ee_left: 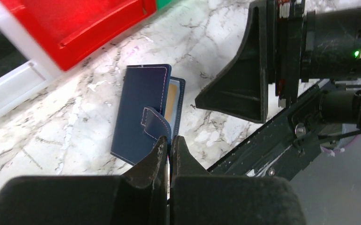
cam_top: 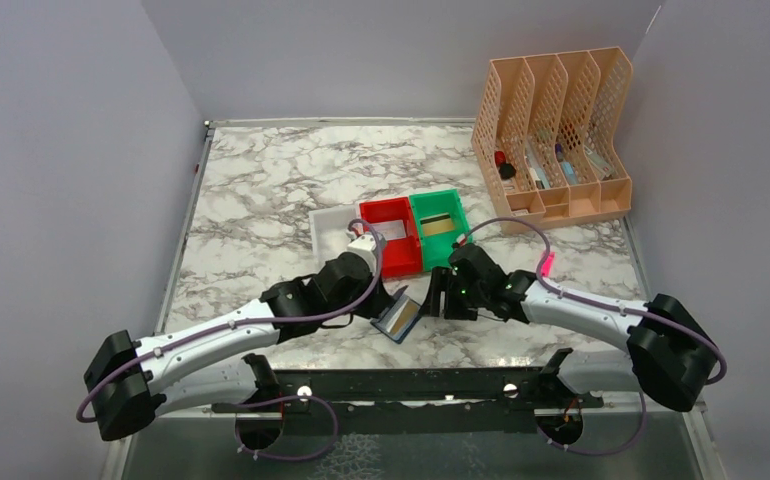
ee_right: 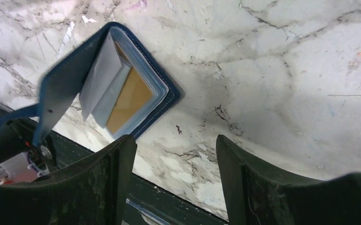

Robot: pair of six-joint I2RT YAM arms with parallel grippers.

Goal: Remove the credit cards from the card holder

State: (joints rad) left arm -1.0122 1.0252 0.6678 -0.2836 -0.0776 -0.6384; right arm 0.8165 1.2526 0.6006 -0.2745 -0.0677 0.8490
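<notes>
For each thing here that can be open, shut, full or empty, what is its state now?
card holder: open, cover held up.
tan-gold card: inside a clear sleeve, not taken out.
left gripper: shut on the card holder's snap tab.
right gripper: open, empty, over the table beside the card holder.
</notes>
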